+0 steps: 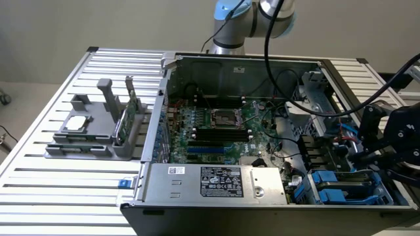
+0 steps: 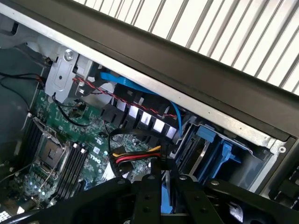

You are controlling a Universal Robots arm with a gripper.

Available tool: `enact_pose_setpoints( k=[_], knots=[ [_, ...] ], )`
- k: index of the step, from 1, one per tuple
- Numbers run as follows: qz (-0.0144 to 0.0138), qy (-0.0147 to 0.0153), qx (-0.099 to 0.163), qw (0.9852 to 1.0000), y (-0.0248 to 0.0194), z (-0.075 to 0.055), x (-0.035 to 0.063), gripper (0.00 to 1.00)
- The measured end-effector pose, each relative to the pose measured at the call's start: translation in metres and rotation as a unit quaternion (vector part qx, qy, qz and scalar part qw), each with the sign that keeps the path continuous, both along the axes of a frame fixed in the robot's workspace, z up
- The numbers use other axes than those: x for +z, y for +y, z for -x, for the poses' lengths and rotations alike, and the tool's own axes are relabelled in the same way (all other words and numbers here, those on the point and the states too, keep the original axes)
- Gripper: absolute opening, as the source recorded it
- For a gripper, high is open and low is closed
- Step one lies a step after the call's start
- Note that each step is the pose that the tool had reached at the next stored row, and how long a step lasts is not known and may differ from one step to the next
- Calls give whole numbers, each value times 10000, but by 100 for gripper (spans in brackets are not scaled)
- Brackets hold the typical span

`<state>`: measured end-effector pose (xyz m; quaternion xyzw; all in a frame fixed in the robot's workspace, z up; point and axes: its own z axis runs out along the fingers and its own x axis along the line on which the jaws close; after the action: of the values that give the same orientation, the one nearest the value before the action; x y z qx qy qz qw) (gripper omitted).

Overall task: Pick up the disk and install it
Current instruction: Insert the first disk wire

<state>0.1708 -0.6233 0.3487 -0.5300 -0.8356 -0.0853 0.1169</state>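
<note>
**Gripping a black cable connector beside the drive bay**

From my feeds I count one arm [image 1: 256,19], one tool [image 2: 163,173], one open computer case [image 1: 236,69], and one slatted metal counter [image 1: 66,191] under it all. Inside the case I see one motherboard [image 1: 217,135] with one processor socket [image 1: 221,118]. One power supply [image 1: 217,182] runs along the near wall. One drive bay [image 1: 341,189] with blue plastic fittings sits in the near corner on the exterior view's right.

Beside the case, on the exterior view's left, one grey holder [image 1: 98,147] rests on the counter. It carries one small silver square chip [image 1: 76,123] lying flat and one green circuit card [image 1: 129,110] standing on edge.

In the exterior view the tool's dark body hangs over the drive bay, at the case's edge on that view's right. In the wrist view its two black fingers [image 2: 149,186] stand narrow and close to parallel, with a black cable end pinched between them. I take that end to be the black connector of a wire bundle, though very little of it shows. That puts the connector in the tool, right at the bay. The bay's blue rails and grey metal lie just past the fingertips. The bundle's red, yellow and black wires [image 2: 135,156] run close by, and one blue cable [image 2: 126,81] lies farther off along the case wall.
</note>
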Motion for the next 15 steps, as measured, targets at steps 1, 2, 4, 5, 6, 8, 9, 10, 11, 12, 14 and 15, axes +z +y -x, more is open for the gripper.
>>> enact_pose_setpoints(
  k=[1,2,4,5,6,8,9,10,11,12,14,15],
  knots=[
    [50,5,-18,10000,0,0,0,17],
    [105,9,-38,9999,0,0,0,17],
    [215,16,-81,9997,0,0,0,17],
    [264,20,-105,9996,0,0,0,17],
    [304,23,-135,9994,0,0,-1,17],
    [382,28,-202,9991,0,-1,0,17],
    [417,31,-236,9988,0,-1,0,17],
    [449,33,-272,9986,0,0,0,17],
    [473,36,-317,9984,0,0,0,17],
    [489,38,-366,9981,0,0,0,17],
    [513,45,-476,9975,0,0,-2,17],
    [531,48,-524,9972,0,0,-1,17]
  ],
)
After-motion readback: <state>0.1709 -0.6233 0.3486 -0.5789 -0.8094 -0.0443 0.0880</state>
